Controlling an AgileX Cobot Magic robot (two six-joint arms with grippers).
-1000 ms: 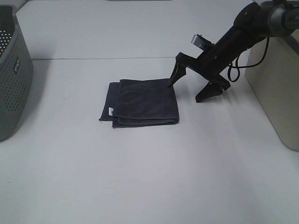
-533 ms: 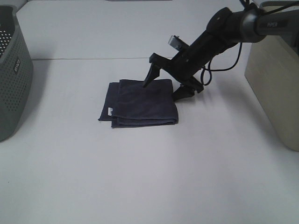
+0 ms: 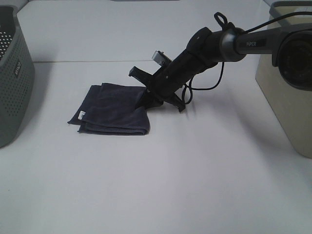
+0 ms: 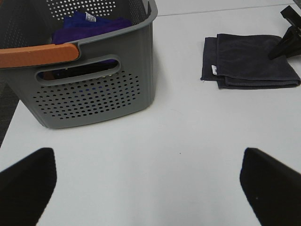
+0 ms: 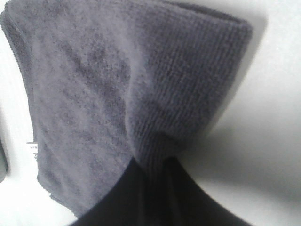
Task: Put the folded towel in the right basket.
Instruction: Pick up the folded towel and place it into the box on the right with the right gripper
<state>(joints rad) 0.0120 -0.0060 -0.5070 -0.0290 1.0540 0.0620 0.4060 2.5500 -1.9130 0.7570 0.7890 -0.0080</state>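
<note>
The folded dark grey towel [image 3: 112, 109] lies flat on the white table, left of the middle. My right gripper [image 3: 146, 100] reaches across and is shut on the towel's right edge, low on the table. In the right wrist view the towel [image 5: 94, 94] is bunched into a ridge pinched between the black fingers of the gripper [image 5: 153, 174]. The beige right basket [image 3: 287, 83] stands at the right edge, well away from the towel. My left gripper [image 4: 149, 181] is open and empty, out of the high view. The towel [image 4: 254, 61] lies far from it.
A grey perforated basket [image 3: 12, 78] stands at the left edge. In the left wrist view it [image 4: 94, 89] has an orange handle [image 4: 37, 54] and holds purple cloth [image 4: 89, 23]. A cable [image 3: 202, 80] hangs from the right arm.
My right gripper has moved left and down from beside the towel onto its right edge and closed there. The towel has slid left across the table.
</note>
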